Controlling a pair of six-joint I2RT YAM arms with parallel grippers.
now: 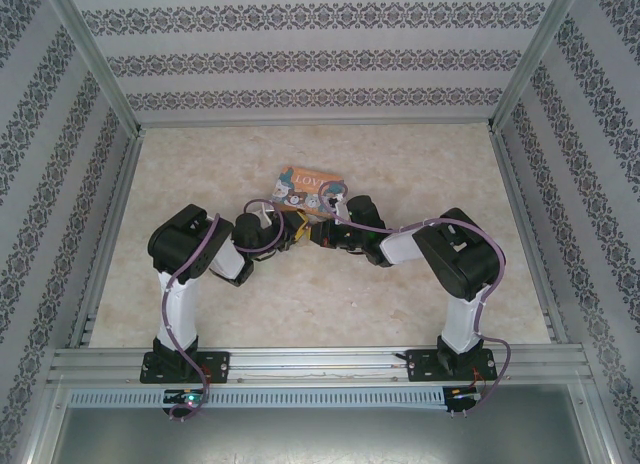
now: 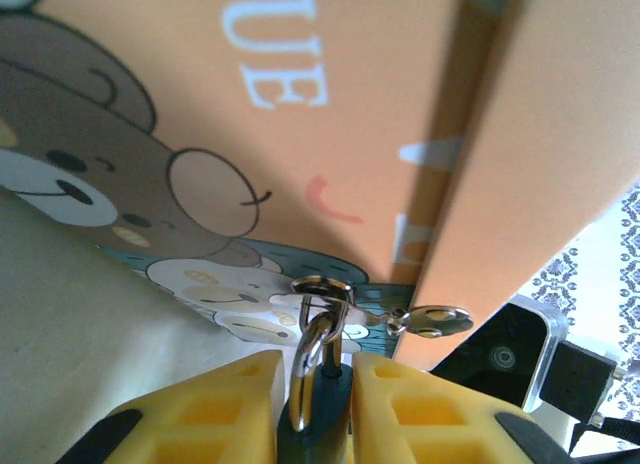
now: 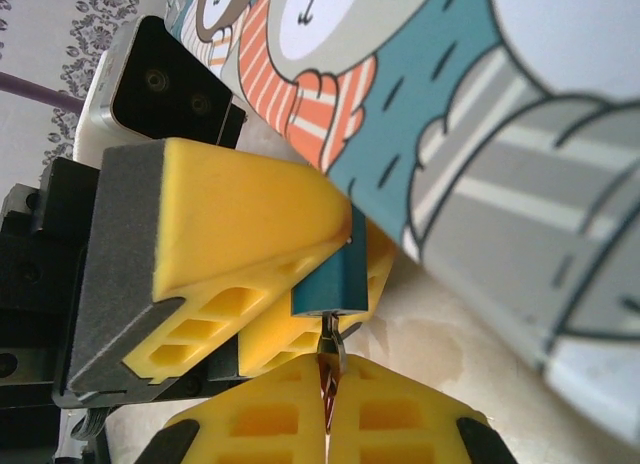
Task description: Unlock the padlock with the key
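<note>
Padlock: small teal body with a silvery shackle; it sat at the near side of the orange tin, about mid-table, between the two grippers.
Shackle: hooked through a metal loop on the tin, so the lock was tethered and probably had little room to swing.
Left gripper: clenched on the padlock's body, a yellow pad against each side.
Right gripper: pinched tight on the key, which lay edge-on between the pads and pointed at the end of the body opposite the shackle. Whether the tip was in the keyhole could not be told.
Handling: likely light, rigid metal with smooth painted faces, so it could slip or twist in the soft pads once the key turned.
Where to hold: across the broad faces of the body, leaving the keyhole end and the shackle free.
Key handling: thin and stiff, probably easy to tilt; best gripped by its head.
Risk: the tin looked light and might drag along with the lock.
</note>
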